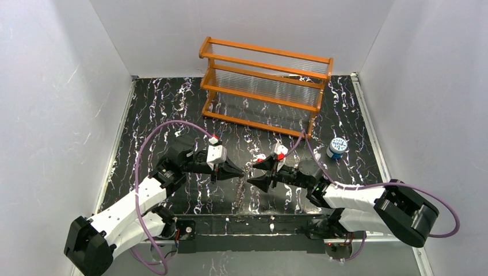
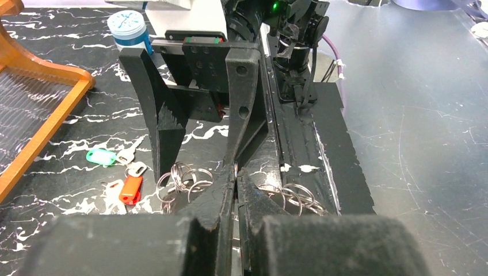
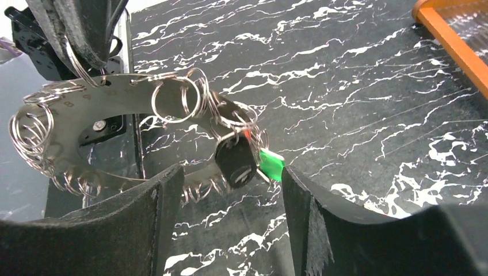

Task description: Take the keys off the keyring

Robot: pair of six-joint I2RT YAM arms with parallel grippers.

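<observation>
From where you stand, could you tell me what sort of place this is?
Likely a robot test cell: plain white walls box in a black marbled tabletop holding an orange wooden rack.

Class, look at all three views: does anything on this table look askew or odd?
The keyring stands on edge, pinched at its rim by the left hand, its keys hanging above the table. The orange rack sits skewed to the table edges.
</observation>
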